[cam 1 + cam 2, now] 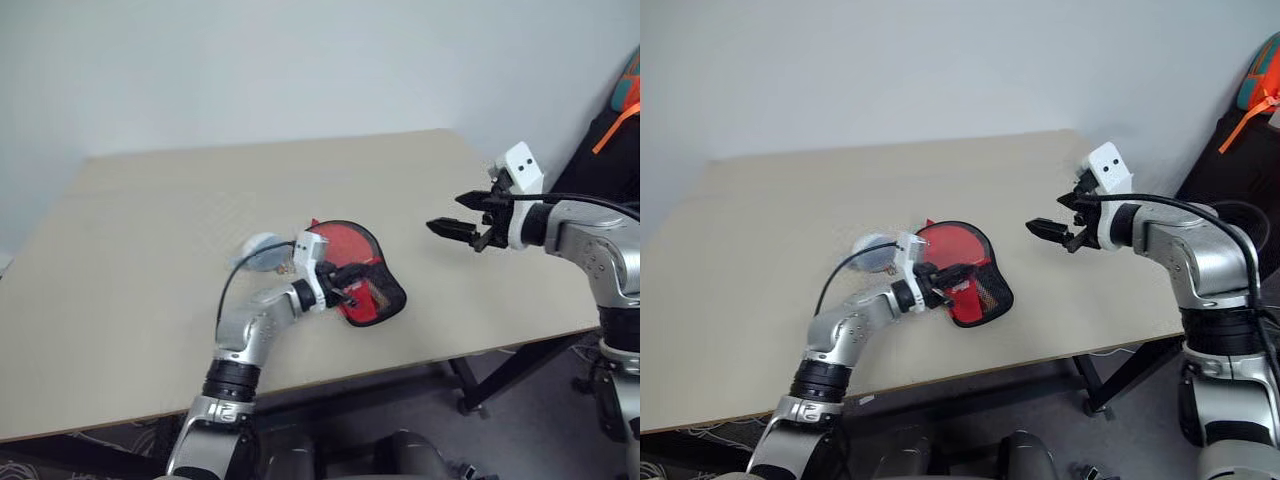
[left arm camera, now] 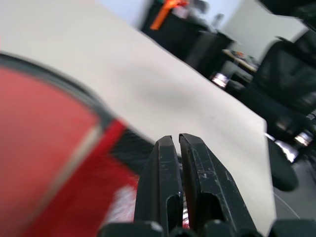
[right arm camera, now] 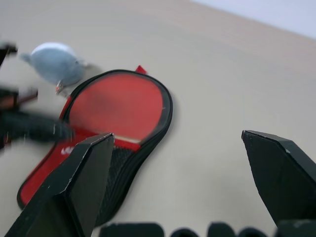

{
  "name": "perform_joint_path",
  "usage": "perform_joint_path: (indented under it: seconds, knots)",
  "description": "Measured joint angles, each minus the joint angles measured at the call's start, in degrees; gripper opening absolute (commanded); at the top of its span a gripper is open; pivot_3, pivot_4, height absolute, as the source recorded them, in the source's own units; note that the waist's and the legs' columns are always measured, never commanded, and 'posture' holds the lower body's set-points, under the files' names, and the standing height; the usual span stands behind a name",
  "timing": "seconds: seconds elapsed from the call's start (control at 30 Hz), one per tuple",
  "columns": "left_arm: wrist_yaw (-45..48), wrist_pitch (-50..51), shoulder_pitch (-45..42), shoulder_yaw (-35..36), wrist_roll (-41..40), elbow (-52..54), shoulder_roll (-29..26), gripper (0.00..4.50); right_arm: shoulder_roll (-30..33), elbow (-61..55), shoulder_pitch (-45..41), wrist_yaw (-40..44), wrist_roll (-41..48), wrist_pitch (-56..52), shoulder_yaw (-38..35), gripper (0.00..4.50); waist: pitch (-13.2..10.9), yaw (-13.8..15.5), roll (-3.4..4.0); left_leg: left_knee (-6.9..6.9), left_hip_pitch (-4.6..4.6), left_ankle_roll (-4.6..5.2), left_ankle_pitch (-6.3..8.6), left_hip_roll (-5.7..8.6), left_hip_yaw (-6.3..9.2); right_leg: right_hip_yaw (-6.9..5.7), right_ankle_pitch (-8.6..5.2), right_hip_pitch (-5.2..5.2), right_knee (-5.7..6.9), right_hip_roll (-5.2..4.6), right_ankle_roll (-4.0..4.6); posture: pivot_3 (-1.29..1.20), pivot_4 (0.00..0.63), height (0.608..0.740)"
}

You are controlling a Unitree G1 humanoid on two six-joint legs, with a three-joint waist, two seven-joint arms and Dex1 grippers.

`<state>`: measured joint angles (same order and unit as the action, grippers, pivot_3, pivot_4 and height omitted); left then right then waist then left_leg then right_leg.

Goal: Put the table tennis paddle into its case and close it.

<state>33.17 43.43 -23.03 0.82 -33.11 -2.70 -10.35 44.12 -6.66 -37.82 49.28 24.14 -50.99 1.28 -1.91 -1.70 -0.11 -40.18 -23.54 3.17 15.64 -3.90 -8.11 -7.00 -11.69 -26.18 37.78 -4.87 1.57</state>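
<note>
A big, pale beige table with a flat top holds everything here. The red, paddle-shaped soft case with black edging lies flat on the table, nearer the front edge than the back. It is the landmark for the rest.

Just to the left of the case, touching its back corner, sits a whitish-grey round lump.

The left gripper comes in from the left and front of the case and lies low over the near part of it. Its two black fingers are pressed together. I cannot tell if anything is pinched between them. They sit over the case's black mesh pocket, which is at the front end of the case, with red cloth beside it.

The top of the case shows a round, smooth red face inside the black edge. This is the table tennis paddle lying in the open case. Its wooden handle cannot be made out for sure.

To the right of the case, well apart from it and up in the air, hangs the right gripper. Its black fingers are spread wide and hold nothing. It points back toward the case.

Far to the right of the case, past the table's corner, stands a teal and orange bag with an orange strap, on something black.
</note>
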Motion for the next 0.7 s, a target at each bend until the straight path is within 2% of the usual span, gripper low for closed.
perform_joint_path:
  seconds: [0.13, 0.2, 0.33, 0.47, 0.7]
  knots:
    - [-4.0, 12.3, 4.2, 7.2, -8.9, 7.5, -2.0, 0.14, 4.2, -2.2, 3.1, 9.5, 0.5, 5.5, 2.6, 4.5, 0.0, 0.1, -0.03, -0.06, -0.01, 0.05, 0.03, -0.01, 0.13, -0.05, -0.01, 0.06, -0.01, -0.06, -0.02, 0.0, 0.0, 0.706]
    - [-6.8, 18.3, 5.9, 10.4, -13.6, 10.9, -1.8, 0.5, 5.2, -2.7, 3.4, 12.9, 0.5, 7.3, 3.6, 4.5, 0.0, 0.2, -0.04, -0.12, 0.0, 0.12, 0.06, -0.06, 0.26, -0.14, -0.02, 0.16, -0.02, -0.09, -0.02, 0.0, 0.0, 0.706]
    - [-12.3, 27.9, 10.5, 14.5, -21.6, 14.7, -0.1, 1.71, 5.7, -2.8, 3.5, 16.1, 0.0, 10.3, 5.6, 4.5, 0.0, 0.5, -0.06, -0.21, 0.04, 0.14, 0.08, -0.09, 0.43, -0.27, -0.04, 0.34, -0.07, -0.11, -0.04, 0.0, 0.0, 0.706]
    - [-17.0, 31.6, 12.9, 14.7, -23.1, 15.0, 2.2, 3.1, 4.2, -2.6, 3.3, 16.4, -0.1, 10.6, 6.9, 4.5, -0.1, 0.8, -0.12, -0.31, 0.03, 0.08, 0.06, 0.03, 0.54, -0.4, -0.04, 0.45, -0.07, -0.11, -0.03, 0.0, 0.0, 0.706]
    - [-20.3, 32.2, 13.5, 14.2, -23.1, 13.8, 4.7, 3.1, 2.8, -3.2, 3.3, 14.9, 0.0, 10.1, 7.2, 4.5, -0.1, 0.9, -0.14, -0.33, 0.04, 0.07, 0.07, 0.1, 0.61, -0.5, -0.05, 0.52, -0.1, -0.13, -0.03, 0.0, 0.0, 0.706]
